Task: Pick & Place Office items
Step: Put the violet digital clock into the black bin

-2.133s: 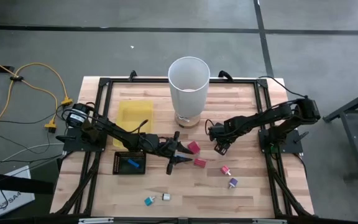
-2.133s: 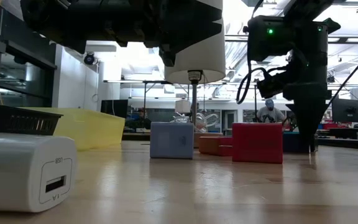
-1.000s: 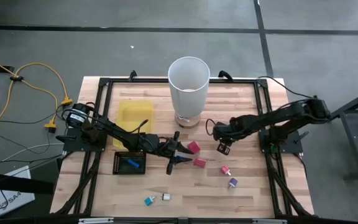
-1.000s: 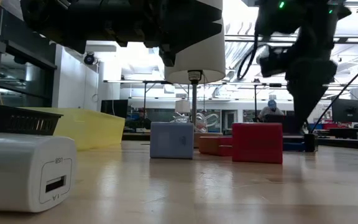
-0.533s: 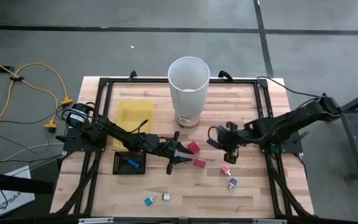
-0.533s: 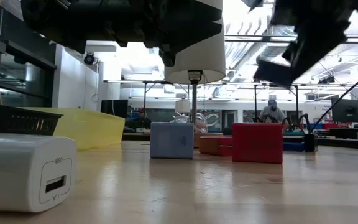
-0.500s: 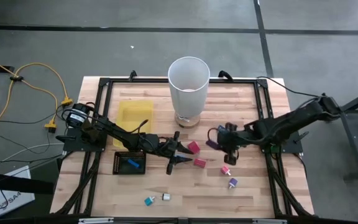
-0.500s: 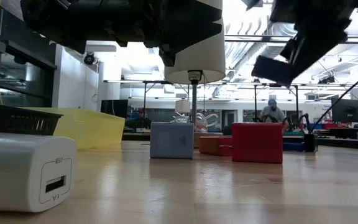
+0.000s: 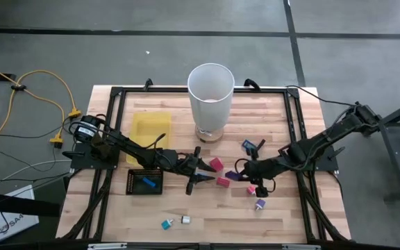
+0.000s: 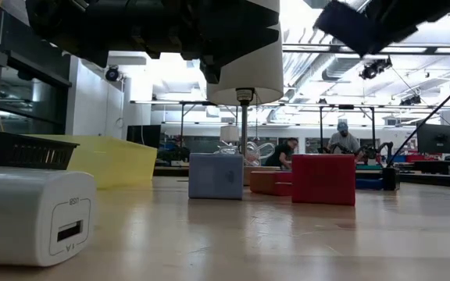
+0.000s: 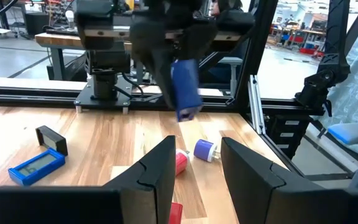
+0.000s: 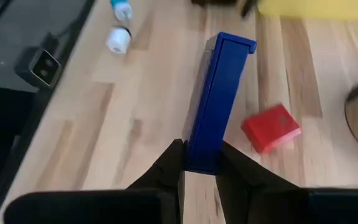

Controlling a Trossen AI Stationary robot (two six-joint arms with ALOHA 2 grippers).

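Right gripper (image 12: 199, 163): clamped on a blue bar-shaped piece (image 12: 219, 99), lifted above the table's middle.
Left gripper (image 9: 198, 169): partly parted, nothing between the fingers, raised above the pink block (image 9: 216, 164).
Done: one blue piece (image 9: 147, 182) lies in the black mesh tray (image 9: 134, 185).
Left: red block (image 9: 223, 181), purple plug (image 9: 260, 204), teal piece (image 9: 165, 223) and white plug (image 9: 185, 220) loose on the table (image 9: 207, 222).
Yellow tray (image 9: 150, 128) looks bare.
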